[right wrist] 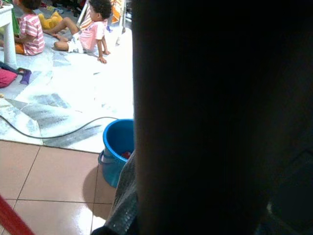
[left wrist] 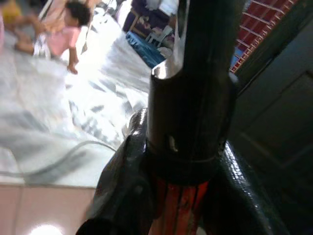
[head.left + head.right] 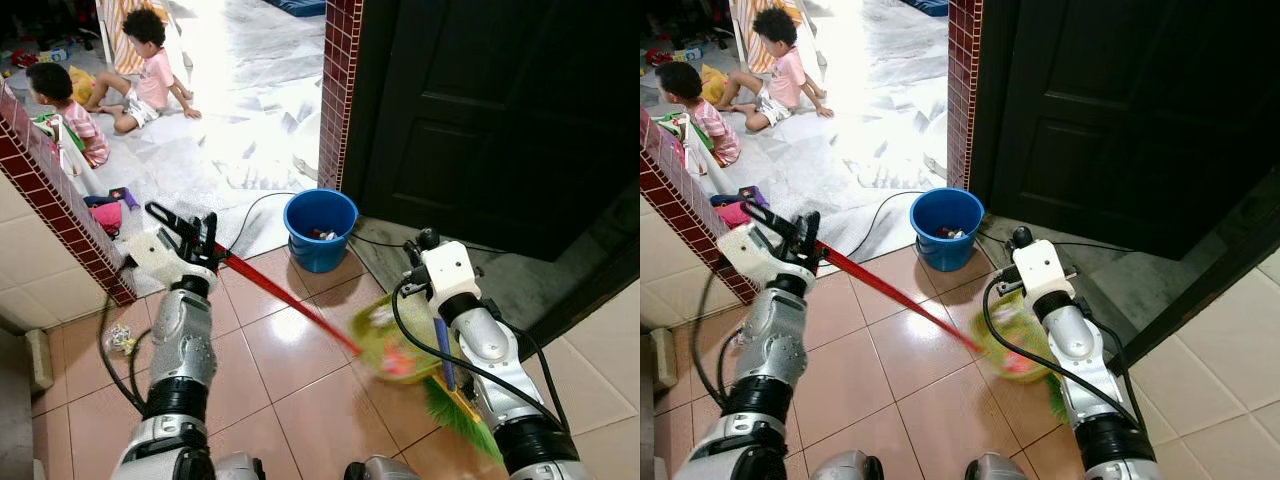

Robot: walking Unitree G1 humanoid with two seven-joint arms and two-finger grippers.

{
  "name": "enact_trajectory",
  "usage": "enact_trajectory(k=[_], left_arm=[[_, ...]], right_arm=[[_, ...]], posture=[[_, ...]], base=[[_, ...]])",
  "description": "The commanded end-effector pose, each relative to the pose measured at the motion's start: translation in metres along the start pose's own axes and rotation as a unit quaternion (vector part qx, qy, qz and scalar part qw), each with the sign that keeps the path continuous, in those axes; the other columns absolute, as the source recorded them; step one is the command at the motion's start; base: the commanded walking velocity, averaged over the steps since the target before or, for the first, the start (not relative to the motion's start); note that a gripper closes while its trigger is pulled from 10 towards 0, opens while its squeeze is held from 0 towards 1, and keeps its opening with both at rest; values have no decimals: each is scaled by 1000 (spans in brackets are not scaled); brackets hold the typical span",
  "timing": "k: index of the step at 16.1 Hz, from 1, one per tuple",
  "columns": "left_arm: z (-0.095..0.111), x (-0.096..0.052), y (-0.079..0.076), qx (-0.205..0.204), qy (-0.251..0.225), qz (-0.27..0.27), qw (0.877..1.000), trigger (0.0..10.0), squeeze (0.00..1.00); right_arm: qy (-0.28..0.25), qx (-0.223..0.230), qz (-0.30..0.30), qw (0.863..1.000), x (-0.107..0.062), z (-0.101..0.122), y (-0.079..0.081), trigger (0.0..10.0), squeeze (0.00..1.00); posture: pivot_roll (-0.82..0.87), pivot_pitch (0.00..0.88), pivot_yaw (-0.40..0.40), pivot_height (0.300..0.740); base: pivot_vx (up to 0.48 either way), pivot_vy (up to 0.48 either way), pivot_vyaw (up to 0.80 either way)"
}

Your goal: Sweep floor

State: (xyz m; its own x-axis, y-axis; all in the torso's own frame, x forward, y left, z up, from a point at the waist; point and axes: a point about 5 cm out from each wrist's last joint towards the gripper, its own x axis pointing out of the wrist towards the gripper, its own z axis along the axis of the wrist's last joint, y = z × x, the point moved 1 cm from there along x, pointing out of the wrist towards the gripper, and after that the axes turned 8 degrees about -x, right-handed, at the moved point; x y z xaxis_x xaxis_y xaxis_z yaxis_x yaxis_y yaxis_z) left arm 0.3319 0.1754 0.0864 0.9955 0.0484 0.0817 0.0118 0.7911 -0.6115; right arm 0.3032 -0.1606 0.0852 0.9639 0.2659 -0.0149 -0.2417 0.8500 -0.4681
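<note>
Sweeping mid-stroke, left gripper (image 3: 190, 236) clamped on the red dustpan handle (image 3: 285, 303), right gripper holding the broom, tiled floor (image 3: 280, 380) seemingly unfinished.

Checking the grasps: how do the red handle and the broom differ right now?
The red handle is thin and slants from the left gripper down to the blurred green dustpan. The broom has green bristles and a blue shaft, held in the right gripper. Both reach the floor tiles.

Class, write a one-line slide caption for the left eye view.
Left gripper holds a red dustpan handle beside a blue bucket on tiled floor.
</note>
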Motion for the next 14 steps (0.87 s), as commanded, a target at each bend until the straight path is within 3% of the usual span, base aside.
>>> enact_trajectory(k=[1, 3, 5, 9, 11, 14], left_arm=[[15, 5, -12, 31, -33, -26, 999, 10000, 0], [23, 7, -17, 71, -43, -30, 996, 10000, 0], [35, 7, -24, 138, -59, -50, 987, 10000, 0], [75, 10, -27, 209, -131, -30, 969, 10000, 0], [88, 11, -27, 219, -151, -19, 964, 10000, 0], [106, 17, -43, 206, -186, -22, 960, 10000, 0]], right_arm=[[-12, -2, 4, 1000, 4, 5, 3, 10000, 0], [-11, -1, 6, 1000, 4, 4, 5, 10000, 0], [-14, 0, 8, 1000, 6, 5, 8, 10000, 0], [-16, 9, 3, 1000, 8, 7, 11, 10000, 0], [-21, 14, -2, 1000, 11, 9, 11, 10000, 0], [-25, 18, -8, 999, 14, 12, 9, 10000, 0]], posture=[[-81, 0, -9, 740], [-70, 0, -7, 740], [-59, 0, -2, 740], [-39, 0, 6, 740], [-35, 0, 9, 740], [-31, 0, 10, 740]], base=[[0, 0, 0], [0, 0, 0], [0, 0, 0], [0, 0, 0], [0, 0, 0], [0, 0, 0]])
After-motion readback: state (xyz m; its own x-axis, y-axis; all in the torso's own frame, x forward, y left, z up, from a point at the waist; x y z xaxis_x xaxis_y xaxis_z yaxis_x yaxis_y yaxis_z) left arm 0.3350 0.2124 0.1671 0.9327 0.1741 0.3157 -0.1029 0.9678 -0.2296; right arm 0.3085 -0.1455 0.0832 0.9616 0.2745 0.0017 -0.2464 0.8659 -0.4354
